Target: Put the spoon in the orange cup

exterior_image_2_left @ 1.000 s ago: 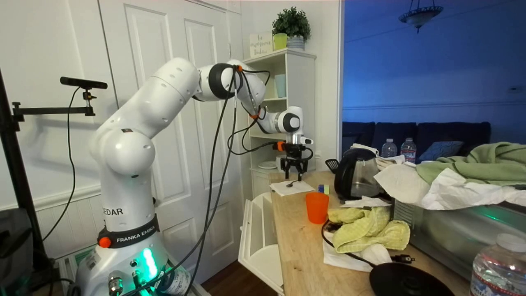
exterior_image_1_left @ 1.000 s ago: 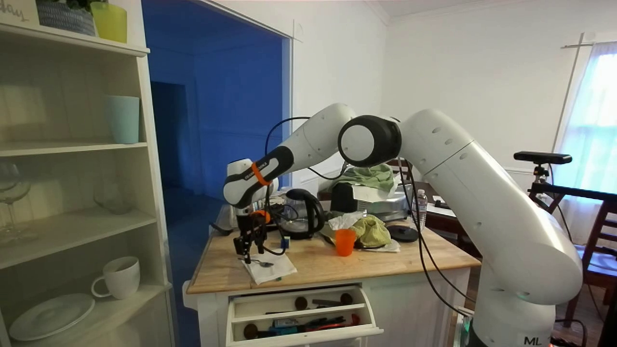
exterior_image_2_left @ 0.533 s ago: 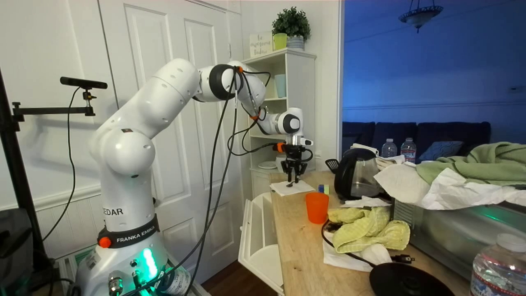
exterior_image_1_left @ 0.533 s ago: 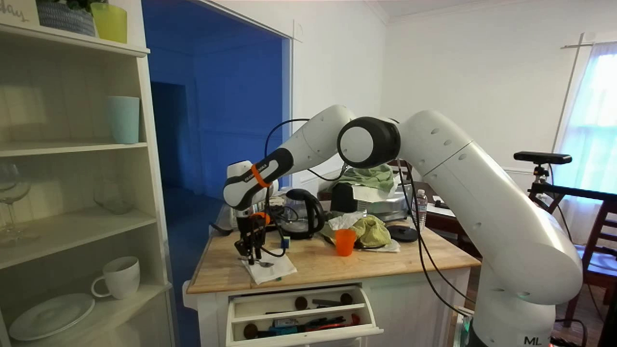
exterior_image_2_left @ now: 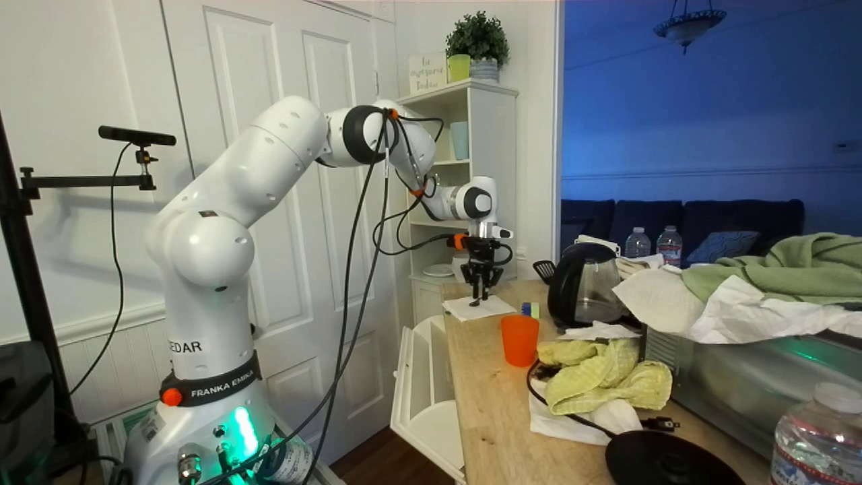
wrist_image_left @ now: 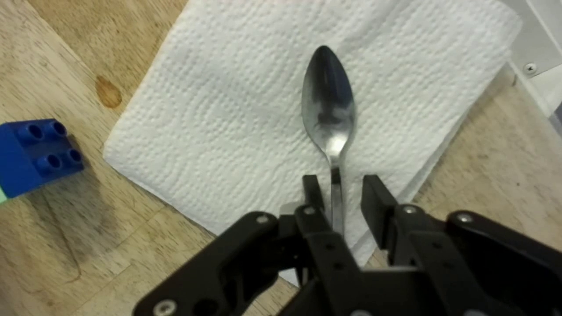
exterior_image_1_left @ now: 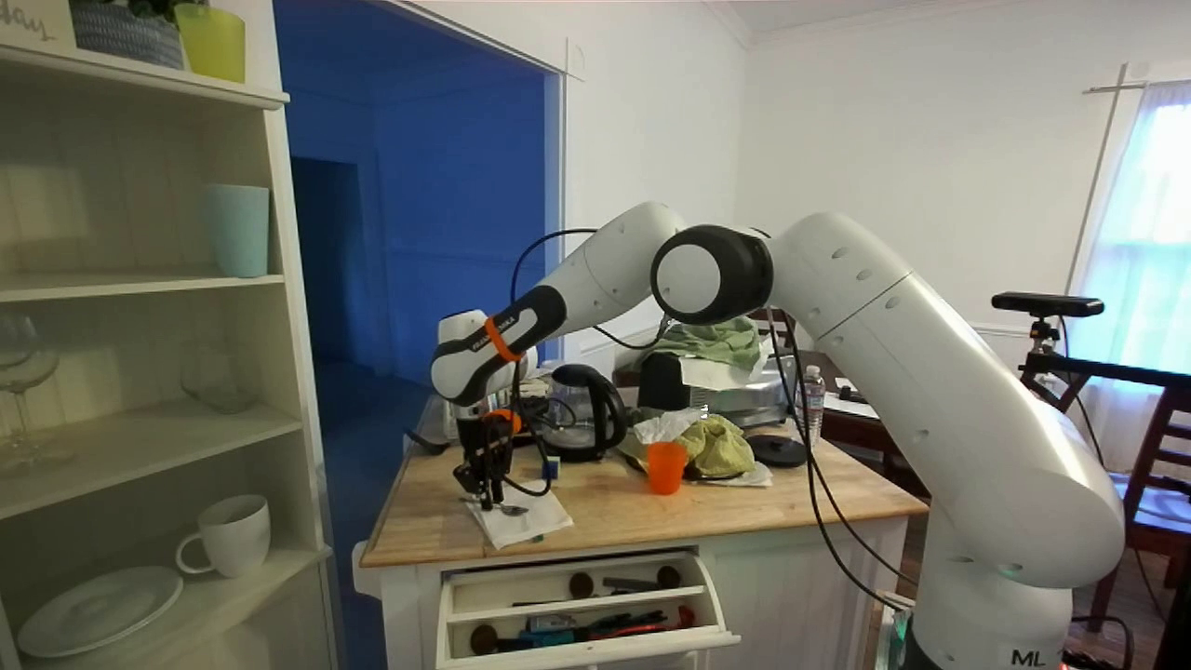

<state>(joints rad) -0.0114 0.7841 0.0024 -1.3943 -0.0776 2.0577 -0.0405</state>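
A silver metal spoon (wrist_image_left: 328,101) lies on a folded white paper towel (wrist_image_left: 210,105) on the wooden counter, its bowl pointing away from the gripper in the wrist view. My gripper (wrist_image_left: 340,180) points down with its fingers on either side of the spoon's handle. The fingers are partly open, and a gap shows between the handle and the right finger. The handle's far end is hidden behind the gripper. In an exterior view the gripper (exterior_image_2_left: 480,296) is low over the towel. The orange cup (exterior_image_2_left: 519,341) stands upright on the counter, away from the gripper; it also shows in an exterior view (exterior_image_1_left: 665,468).
A blue toy block (wrist_image_left: 35,153) sits beside the towel. A dark kettle (exterior_image_2_left: 579,286) stands behind the cup's side of the counter. A yellow-green cloth (exterior_image_2_left: 599,384) lies near the cup. An open drawer (exterior_image_1_left: 586,644) with utensils juts out below the counter edge.
My gripper has moved slightly down toward the spoon over the last second, and its fingers have drawn closer together. The spoon and the orange cup have not moved.
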